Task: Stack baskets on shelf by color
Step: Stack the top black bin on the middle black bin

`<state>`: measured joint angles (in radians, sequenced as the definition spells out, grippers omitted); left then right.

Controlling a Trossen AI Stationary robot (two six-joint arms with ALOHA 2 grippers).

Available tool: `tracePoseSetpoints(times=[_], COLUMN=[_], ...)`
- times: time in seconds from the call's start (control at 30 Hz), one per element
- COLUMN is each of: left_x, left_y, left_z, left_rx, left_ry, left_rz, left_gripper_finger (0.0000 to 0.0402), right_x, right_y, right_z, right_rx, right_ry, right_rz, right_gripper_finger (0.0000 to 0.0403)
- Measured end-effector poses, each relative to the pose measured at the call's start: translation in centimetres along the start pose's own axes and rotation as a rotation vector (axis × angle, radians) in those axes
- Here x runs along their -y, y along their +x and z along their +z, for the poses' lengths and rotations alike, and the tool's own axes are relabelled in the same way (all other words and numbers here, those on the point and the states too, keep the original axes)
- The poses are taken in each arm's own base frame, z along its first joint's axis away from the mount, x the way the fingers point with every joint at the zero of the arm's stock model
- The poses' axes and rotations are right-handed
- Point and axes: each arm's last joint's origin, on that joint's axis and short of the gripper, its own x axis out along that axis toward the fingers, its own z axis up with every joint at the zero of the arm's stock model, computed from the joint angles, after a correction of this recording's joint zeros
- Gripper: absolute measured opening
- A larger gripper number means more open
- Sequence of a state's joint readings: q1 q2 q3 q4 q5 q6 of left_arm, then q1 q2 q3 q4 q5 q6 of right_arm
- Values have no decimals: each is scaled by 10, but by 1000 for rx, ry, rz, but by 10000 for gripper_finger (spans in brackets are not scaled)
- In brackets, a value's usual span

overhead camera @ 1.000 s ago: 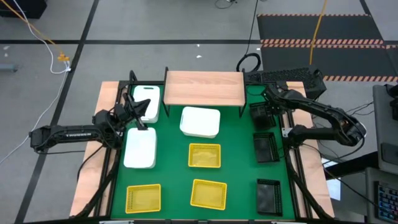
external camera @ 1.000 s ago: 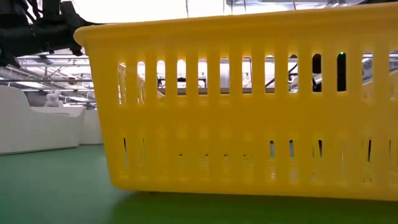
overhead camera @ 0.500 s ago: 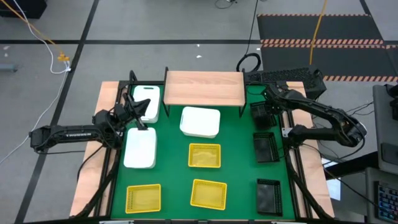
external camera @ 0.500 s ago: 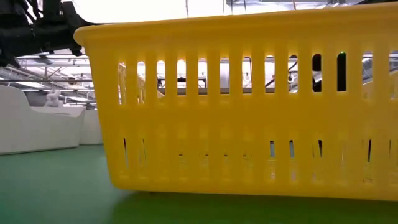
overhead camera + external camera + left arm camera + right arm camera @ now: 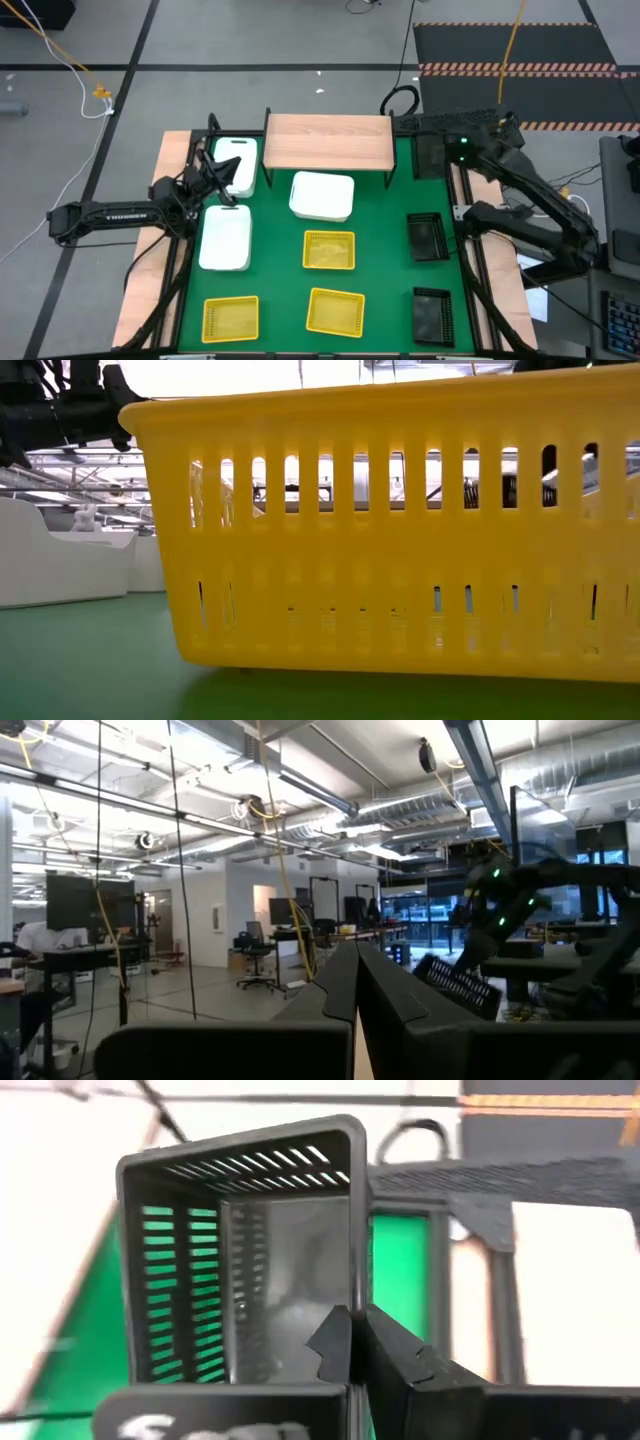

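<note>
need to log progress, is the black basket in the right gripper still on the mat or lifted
Lifted. The right gripper is shut on the black basket's wall; it hangs tipped above the green mat.

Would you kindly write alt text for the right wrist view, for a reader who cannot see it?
The right gripper is shut on the rim of a black mesh basket, which hangs tilted in front of the camera with its open inside facing the lens. Behind it show the green mat and a black metal frame.
</note>
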<state>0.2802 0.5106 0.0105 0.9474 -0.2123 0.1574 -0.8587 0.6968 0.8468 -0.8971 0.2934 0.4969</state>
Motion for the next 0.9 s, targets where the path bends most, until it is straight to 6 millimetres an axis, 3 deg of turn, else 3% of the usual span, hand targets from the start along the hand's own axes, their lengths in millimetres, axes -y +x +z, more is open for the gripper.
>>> tracePoseSetpoints(times=[0.2, 0.4, 0.53, 0.67, 0.8, 0.9], left_x=[0, 0, -1, -1, -1, -1], left_y=[0, 0, 0, 0, 0, 0], left_z=[0, 3, 4, 5, 5, 5], left_rx=[0, 27, 41, 46, 49, 50], left_ry=[1, -4, -12, -22, -29, -41], left_rz=[0, 4, 6, 7, 7, 7], left_gripper_finger=[5, 5, 5, 5, 5, 5], right_x=[1, 4, 8, 2, -21, -41], right_y=[-38, -58, -55, -37, -19, -17], right_z=[2, -16, -34, -53, -67, -74], right_rx=[13, -52, -123, -210, -243, -260], right_ry=[45, 97, 114, 116, 89, 30], right_rz=[245, 426, 464, 492, 617, 719], right_gripper_finger=[3, 3, 3, 3, 3, 3])
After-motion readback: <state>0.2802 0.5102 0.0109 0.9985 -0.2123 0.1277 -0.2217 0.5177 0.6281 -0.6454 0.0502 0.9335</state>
